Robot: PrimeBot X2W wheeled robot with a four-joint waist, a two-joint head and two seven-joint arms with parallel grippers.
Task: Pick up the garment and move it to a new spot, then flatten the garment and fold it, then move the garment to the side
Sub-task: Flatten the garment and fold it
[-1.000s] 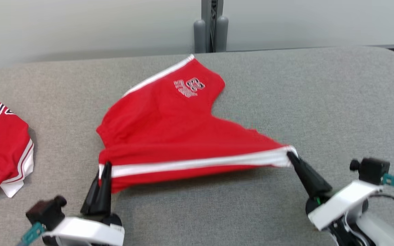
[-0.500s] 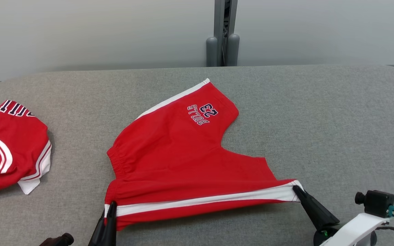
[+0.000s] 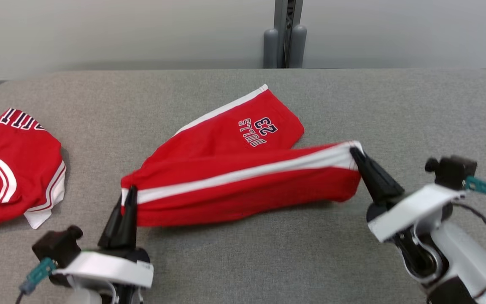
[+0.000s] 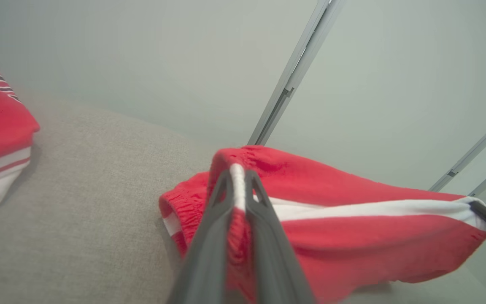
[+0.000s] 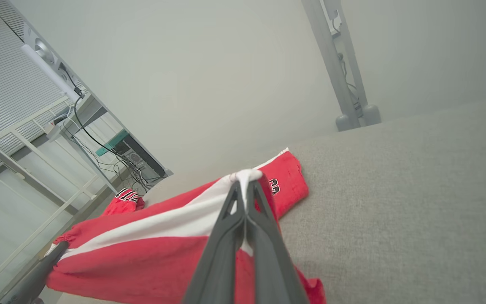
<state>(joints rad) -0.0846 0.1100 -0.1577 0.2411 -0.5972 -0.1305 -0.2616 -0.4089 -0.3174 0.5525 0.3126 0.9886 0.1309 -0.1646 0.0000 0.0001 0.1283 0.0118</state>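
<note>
The garment [image 3: 243, 185] is a pair of red shorts with white side stripes and a "BULLS 23" print, lying across the middle of the grey table. Its near side is lifted and stretched between both grippers, hanging over the other leg. My left gripper [image 3: 130, 193] is shut on the waistband end by the white stripe; the left wrist view shows the garment [image 4: 352, 236] pinched in the left gripper [image 4: 238, 175]. My right gripper [image 3: 355, 153] is shut on the striped hem corner, and the right wrist view shows the right gripper [image 5: 245, 185] clamping the white edge of the garment [image 5: 150, 249].
A second red garment [image 3: 11, 169], a jersey with white trim, lies bunched at the table's left edge. A grey post [image 3: 284, 38] stands behind the table's [image 3: 416, 109] far edge against a pale wall. Bare grey cloth lies to the right and front.
Both grippers have lifted the near striped edge and carried it away from me, so it now drapes over the printed leg. The head camera has also shifted.
</note>
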